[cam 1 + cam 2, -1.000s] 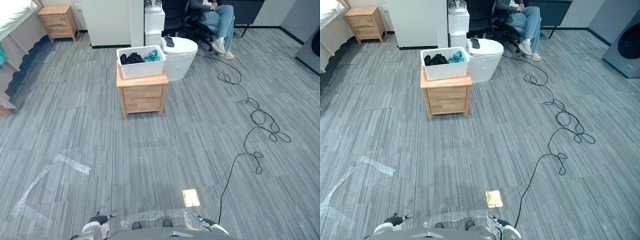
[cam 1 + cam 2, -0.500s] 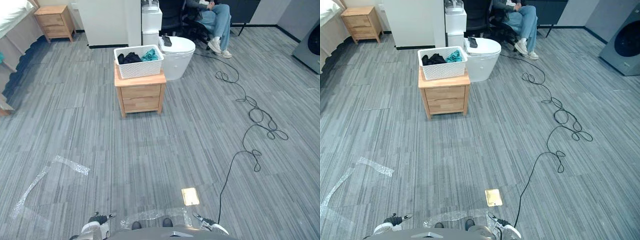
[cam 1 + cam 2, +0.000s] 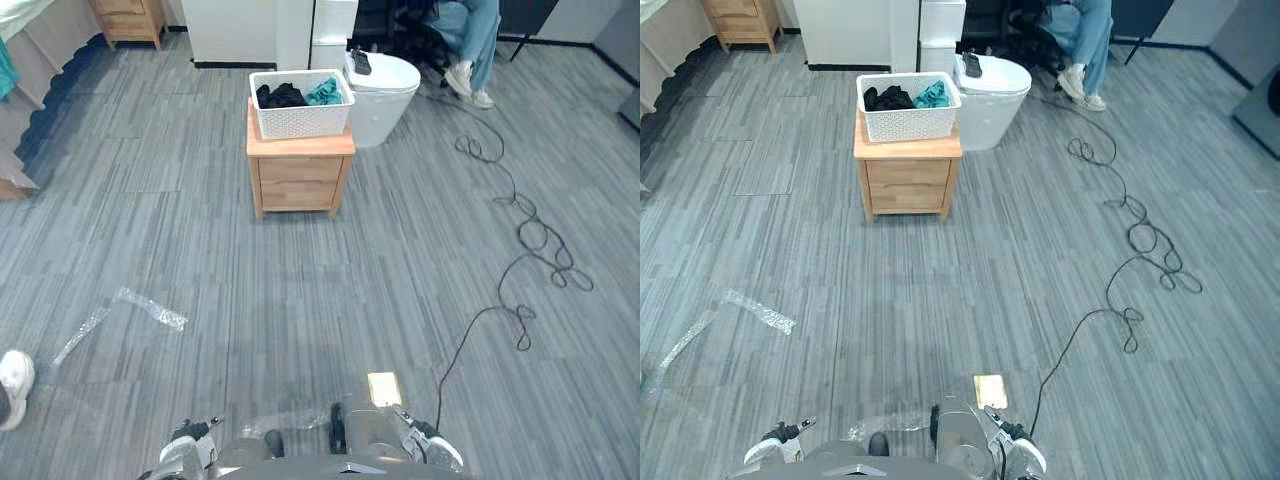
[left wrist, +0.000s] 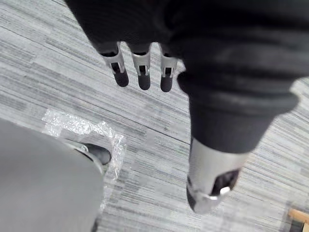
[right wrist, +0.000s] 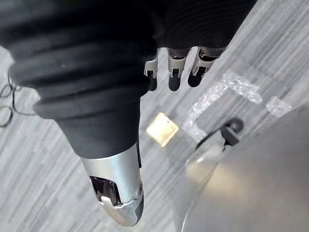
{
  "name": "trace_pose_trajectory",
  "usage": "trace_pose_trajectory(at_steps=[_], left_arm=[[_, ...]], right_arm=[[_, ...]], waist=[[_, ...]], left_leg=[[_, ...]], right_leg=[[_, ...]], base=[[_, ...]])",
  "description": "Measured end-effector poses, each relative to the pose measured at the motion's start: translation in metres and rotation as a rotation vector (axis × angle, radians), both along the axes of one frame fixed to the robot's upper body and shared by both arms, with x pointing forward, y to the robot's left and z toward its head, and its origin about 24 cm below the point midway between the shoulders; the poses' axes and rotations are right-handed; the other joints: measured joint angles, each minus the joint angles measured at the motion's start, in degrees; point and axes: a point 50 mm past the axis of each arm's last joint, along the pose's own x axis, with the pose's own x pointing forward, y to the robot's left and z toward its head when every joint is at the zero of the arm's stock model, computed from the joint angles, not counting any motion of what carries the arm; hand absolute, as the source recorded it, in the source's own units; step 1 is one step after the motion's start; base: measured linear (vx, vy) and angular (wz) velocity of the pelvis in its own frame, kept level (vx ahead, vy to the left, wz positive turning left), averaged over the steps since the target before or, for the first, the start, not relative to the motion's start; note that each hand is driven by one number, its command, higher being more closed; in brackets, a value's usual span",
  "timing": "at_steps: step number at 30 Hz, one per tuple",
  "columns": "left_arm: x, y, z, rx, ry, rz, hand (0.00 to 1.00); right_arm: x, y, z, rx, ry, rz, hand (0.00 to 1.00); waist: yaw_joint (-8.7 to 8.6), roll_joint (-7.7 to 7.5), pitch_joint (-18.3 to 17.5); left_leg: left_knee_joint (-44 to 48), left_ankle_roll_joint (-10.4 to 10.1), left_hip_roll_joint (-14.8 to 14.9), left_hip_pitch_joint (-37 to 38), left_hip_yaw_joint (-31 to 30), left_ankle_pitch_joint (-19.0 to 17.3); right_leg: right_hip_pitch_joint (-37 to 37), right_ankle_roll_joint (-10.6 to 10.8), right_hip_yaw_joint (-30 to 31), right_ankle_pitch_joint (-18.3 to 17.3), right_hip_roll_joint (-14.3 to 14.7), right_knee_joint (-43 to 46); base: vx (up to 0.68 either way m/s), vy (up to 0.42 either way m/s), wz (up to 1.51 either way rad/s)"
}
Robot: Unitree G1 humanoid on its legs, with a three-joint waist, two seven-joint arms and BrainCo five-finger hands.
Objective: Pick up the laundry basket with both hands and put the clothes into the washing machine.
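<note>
While standing well back from it, looking across at the white laundry basket (image 3: 300, 122) parked on top of a small wooden nightstand (image 3: 298, 185), out on the grey plank floor (image 3: 300, 290). Holds a black bundle of clothes (image 3: 281, 96) on its left side and a teal piece (image 3: 324, 93) on its right, poking just above the rim. Can't tell what kind of garments. Nowhere near either hand, fwiw.

Got the left hand (image 4: 140, 77) hanging low over the floor with fingers straight and relaxed, thumb well apart, nothing in it. Same story for the right hand (image 5: 174, 77): fingers out straight, thumb off to one side, holding nothing, with a small brass floor plate (image 5: 162, 129) showing past the fingertips.

Just beside the nightstand on its right, found a rounded white tub-looking thing (image 3: 390, 100) with a small dark object (image 3: 361, 62) lying on top. Behind that, spotted a seated person (image 3: 475, 25) in jeans and white sneakers. Also noticed crinkly clear tape strips (image 3: 145, 308) stuck to the floor on the left, plus a white shoe (image 3: 12, 380) at the left edge. Over at the far right edge, can make out a slice of the grey washing machine (image 3: 1270, 110), well apart from the basket.
</note>
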Motion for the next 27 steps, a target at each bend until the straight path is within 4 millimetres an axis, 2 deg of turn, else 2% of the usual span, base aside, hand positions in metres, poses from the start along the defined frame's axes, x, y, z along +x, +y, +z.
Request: trace_pose_trajectory(at_steps=[1,3,5,6,7,8,9,10,11,12,13,15,16,17,18,20,22,24,25,26,27], left_arm=[[0.002,-0.002,0.000,-0.004,-0.004,-0.002,0.00],[0.009,-0.006,0.001,-0.014,-0.014,-0.014,0.00],[0.016,-0.014,0.002,-0.034,-0.030,-0.028,0.00],[0.015,-0.020,0.001,-0.053,-0.030,-0.028,0.00],[0.013,-0.023,0.000,-0.063,-0.028,-0.027,0.00],[0.015,-0.032,0.000,-0.087,-0.035,-0.045,0.00],[0.018,-0.035,0.001,-0.095,-0.042,-0.046,0.00],[0.020,-0.036,0.002,-0.096,-0.049,-0.044,0.00],[0.023,-0.037,0.003,-0.101,-0.062,-0.032,0.00],[0.022,-0.037,0.003,-0.103,-0.066,-0.025,0.00],[0.026,-0.036,0.005,-0.100,-0.085,-0.026,0.00],[0.028,-0.035,0.007,-0.095,-0.099,-0.025,0.00],[0.027,-0.033,0.007,-0.084,-0.110,-0.020,0.00],[0.029,-0.033,0.009,-0.078,-0.122,-0.021,0.00],[0.030,-0.032,0.009,-0.076,-0.127,-0.019,0.00],[0.026,-0.022,0.010,-0.053,-0.132,0.003,0.00],[0.018,-0.019,0.008,-0.046,-0.117,0.015,0.00],[0.007,-0.011,0.006,-0.031,-0.097,0.078,0.00],[0.006,-0.011,0.005,-0.034,-0.096,0.093,0.00],[0.004,-0.009,0.005,-0.027,-0.091,0.103,0.00],[0.001,-0.009,0.003,-0.024,-0.070,0.109,0.00]], right_arm=[[0.001,0.000,0.000,0.002,-0.003,-0.017,0.00],[-0.011,-0.004,-0.002,0.019,0.016,-0.110,0.00],[-0.025,-0.004,-0.006,0.032,0.047,-0.168,0.00],[-0.034,-0.007,-0.007,0.035,0.063,-0.204,0.00],[-0.037,-0.007,-0.007,0.033,0.065,-0.208,0.00],[-0.035,-0.013,-0.006,0.017,0.056,-0.208,0.00],[-0.025,-0.014,-0.003,0.014,0.030,-0.200,0.00],[-0.014,-0.012,-0.001,0.019,0.002,-0.192,0.00],[-0.006,-0.015,0.003,0.000,-0.028,-0.183,0.00],[-0.005,-0.015,0.004,-0.003,-0.035,-0.182,0.00],[0.001,-0.013,0.005,-0.010,-0.049,-0.147,0.00],[0.009,-0.011,0.008,-0.018,-0.067,-0.108,0.00],[0.018,-0.006,0.010,-0.019,-0.086,-0.061,0.00],[0.032,-0.003,0.014,-0.023,-0.114,-0.022,0.00],[0.036,-0.002,0.015,-0.020,-0.121,-0.013,0.00],[0.046,0.008,0.018,-0.009,-0.135,0.037,0.00],[0.051,0.015,0.019,-0.006,-0.142,0.078,0.00],[0.057,0.011,0.022,-0.028,-0.161,0.091,0.00],[0.056,0.008,0.022,-0.035,-0.160,0.083,0.00],[0.051,0.002,0.021,-0.043,-0.145,0.055,0.00],[0.047,-0.002,0.020,-0.053,-0.134,0.053,0.00]], waist=[[-0.12,0.03,0.0],[-1.19,0.19,0.1],[-2.42,0.24,0.1],[-3.50,1.42,-0.1],[-4.00,1.80,-0.7],[-4.32,3.72,-1.4],[-4.02,4.00,-1.5],[-3.83,4.23,-1.5],[-3.84,4.98,-1.1],[-3.58,5.01,-1.1],[-2.95,4.92,-0.9],[-2.45,4.70,-0.9],[-1.64,3.87,-0.7],[-0.57,4.75,-0.8],[-0.15,5.13,-0.8],[1.69,4.94,-0.7],[2.26,4.37,-0.8],[2.57,4.03,-1.3],[2.61,3.96,-1.3],[2.95,3.17,-1.9],[2.89,2.42,-2.9]], left_leg=[[-0.2,-0.2,0.3,0.5,0.0,-0.5],[-2.8,-1.4,1.2,4.4,-0.8,-1.9],[-4.5,-2.5,1.4,7.7,-3.1,-3.7],[-4.9,-3.6,3.0,10.2,-5.2,-5.7],[-4.3,-4.5,4.1,10.7,-6.2,-6.3],[1.2,-6.0,5.8,8.6,-6.5,-6.9],[8.6,-6.5,6.6,5.4,-6.2,-6.8],[18.2,-8.0,7.4,1.5,-6.2,-5.6],[31.7,-9.3,8.7,-3.0,-6.6,-0.4],[38.1,-9.9,9.2,-5.0,-6.8,2.5],[53.9,-11.3,10.9,-9.4,-5.7,6.8],[60.3,-9.9,12.1,-12.6,-3.1,7.1],[63.9,-7.2,12.8,-16.3,-0.1,5.7],[63.6,-6.0,13.4,-20.7,1.3,4.5],[61.8,-5.8,13.3,-22.9,1.8,3.5],[47.7,-5.5,13.3,-26.7,6.5,0.1],[35.3,-5.5,13.2,-27.2,8.4,0.4],[14.5,-7.9,12.8,-27.1,6.7,4.9],[11.5,-8.2,12.4,-27.1,6.0,5.8],[8.4,-7.9,11.6,-26.4,6.0,7.5],[8.0,-7.5,10.1,-25.7,6.5,14.2]], right_leg=[[-0.5,-0.1,-0.8,0.6,0.5,-3.1],[-0.5,-1.5,-2.6,6.5,2.6,-19.7],[-0.6,-2.1,-2.1,10.9,2.4,-26.1],[-0.6,-4.3,-1.9,14.7,2.8,-23.4],[-0.7,-6.1,-2.7,16.1,3.2,-21.3],[-2.0,-7.4,-4.3,13.3,4.0,-16.8],[-2.3,-8.8,-4.8,11.4,4.3,-14.8],[-1.5,-9.9,-4.8,9.6,5.0,-14.0],[1.9,-10.9,-4.8,7.3,6.4,-14.5],[4.0,-11.1,-4.5,6.3,7.0,-14.8],[10.7,-12.3,-4.1,5.3,7.8,-16.1],[15.4,-12.5,-2.0,5.0,8.2,-18.3],[19.7,-12.3,0.8,3.7,8.2,-21.6],[22.5,-11.6,3.0,2.3,8.5,-24.0],[23.6,-11.4,3.4,1.9,8.6,-24.8],[28.6,-10.4,6.2,-0.5,7.3,-25.9],[31.5,-9.0,7.8,-2.2,6.1,-26.3],[34.7,-5.7,9.9,-5.4,3.7,-27.6],[35.9,-4.6,10.2,-6.1,2.9,-28.0],[38.2,-2.4,11.4,-7.4,0.4,-29.0],[37.9,-0.4,12.8,-8.5,-1.8,-26.4]], base=[[0.37,-0.023,-0.14],[0.47,-0.064,0.09],[0.62,-0.149,0.73],[0.72,-0.225,1.06],[0.76,-0.265,0.94],[0.74,-0.271,0.46],[0.83,-0.319,0.18],[0.67,-0.272,-0.05],[0.68,-0.235,-0.10],[0.76,-0.228,-0.13],[0.70,-0.205,-0.14],[0.44,-0.105,-0.17],[0.42,-0.036,-0.41],[0.38,0.002,-0.46],[0.34,0.055,-0.53],[0.36,0.099,-0.54],[0.45,0.143,-0.47],[0.55,0.237,-0.49],[0.56,0.315,-0.38],[0.60,0.390,-0.49],[0.62,0.423,-0.56]])
